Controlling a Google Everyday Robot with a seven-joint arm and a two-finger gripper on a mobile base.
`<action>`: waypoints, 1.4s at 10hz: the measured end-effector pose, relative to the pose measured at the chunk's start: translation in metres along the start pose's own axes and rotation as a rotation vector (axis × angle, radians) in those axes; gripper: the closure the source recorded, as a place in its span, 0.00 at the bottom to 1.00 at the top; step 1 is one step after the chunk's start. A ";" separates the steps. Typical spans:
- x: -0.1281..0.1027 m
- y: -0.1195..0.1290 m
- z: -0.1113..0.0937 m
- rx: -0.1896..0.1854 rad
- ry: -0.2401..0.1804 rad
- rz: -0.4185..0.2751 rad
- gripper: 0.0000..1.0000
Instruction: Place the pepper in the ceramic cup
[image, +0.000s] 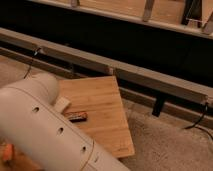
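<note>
1. Gripper: out of your view, somewhere beyond the frame's lower edge; you cannot tell what state it is in.

2. Arm link (45, 130): a fat off-white tube with a row of small dark holes. It fills your lower left corner and slants from the left edge down to the bottom edge, covering the near left part of the board.

3. Wooden board (102, 107): a light bamboo-coloured top, set at an angle, with its far corner towards the rail.

4. Small dark object (76, 116): flat and reddish-brown, lying on the board just beside the arm link. You cannot tell what it is.

5. Pale piece (62, 104): tan, at the arm link's edge, above the dark object.

6. Orange patch (7, 152): at your far left, below the arm link; unidentifiable.

7. Ceramic cup and pepper: neither can be made out from here.

8. Floor (170, 145): grey and speckled, to the right of the board.

9. Metal rail (150, 77): long and grey, running diagonally behind the board against a dark wall. A thin cable (200, 117) hangs at its right end.
</note>
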 end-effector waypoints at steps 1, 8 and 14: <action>0.001 0.000 0.002 0.001 0.007 -0.005 0.40; -0.012 0.001 -0.004 0.005 0.010 -0.043 1.00; -0.061 -0.042 -0.102 0.066 -0.146 0.040 1.00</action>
